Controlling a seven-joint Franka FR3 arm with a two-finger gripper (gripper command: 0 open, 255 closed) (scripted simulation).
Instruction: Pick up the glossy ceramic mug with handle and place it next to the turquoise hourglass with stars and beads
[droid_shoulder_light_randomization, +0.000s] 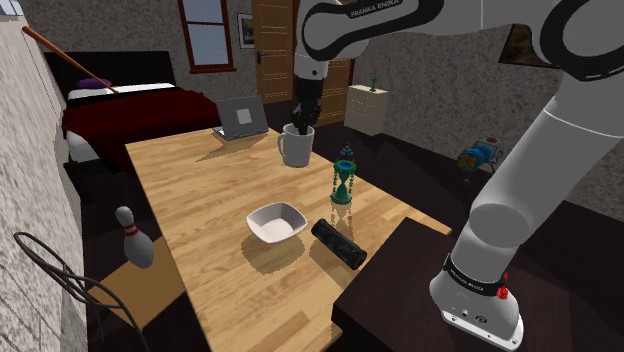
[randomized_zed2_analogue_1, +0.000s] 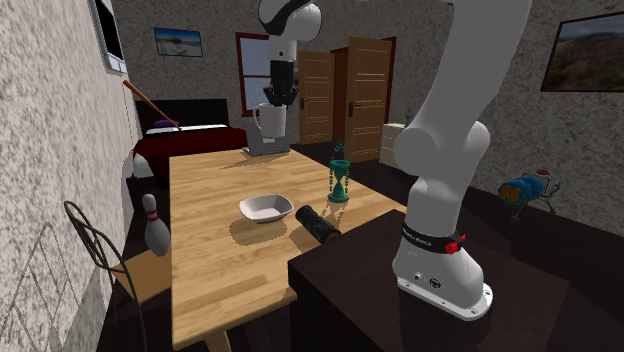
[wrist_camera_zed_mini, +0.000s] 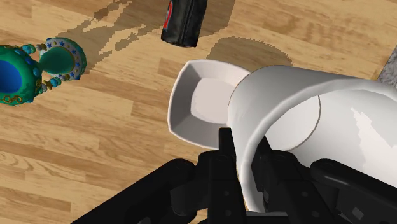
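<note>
Beside the wooden table (droid_shoulder_light_randomization: 200, 200), on the shoulder view's left, a white bowling pin (droid_shoulder_light_randomization: 133, 238) with a red stripe at its neck stood on a chair (droid_shoulder_light_randomization: 140, 295). Further right, an open grey laptop (droid_shoulder_light_randomization: 242, 116) sat at the table's far end. Nearer the camera lay a shallow white bowl (droid_shoulder_light_randomization: 276, 222), squarish with rounded corners. Just right of the laptop hung the mug (droid_shoulder_light_randomization: 295, 148), smooth, white and glossy, a plain cylinder with its handle showing in the second exterior view. The black gripper (droid_shoulder_light_randomization: 301, 126) was clamped on the mug's rim, one finger inside the wall and one outside. In the wrist view the mug sat tilted in that grip, with the bowl's shadow on the planks below. The pick therefore looked done, the mug apparently clear of the wood. Right again, a dark matte cylinder (droid_shoulder_light_randomization: 338, 243) lay on its side near the bowl. Beyond it stood the hourglass (droid_shoulder_light_randomization: 344, 180), upright, turquoise, with two bulbs, strung beads and small stars on its end caps. It was well apart from the mug, so the carry across and the setting down beside it were left to do.
</note>
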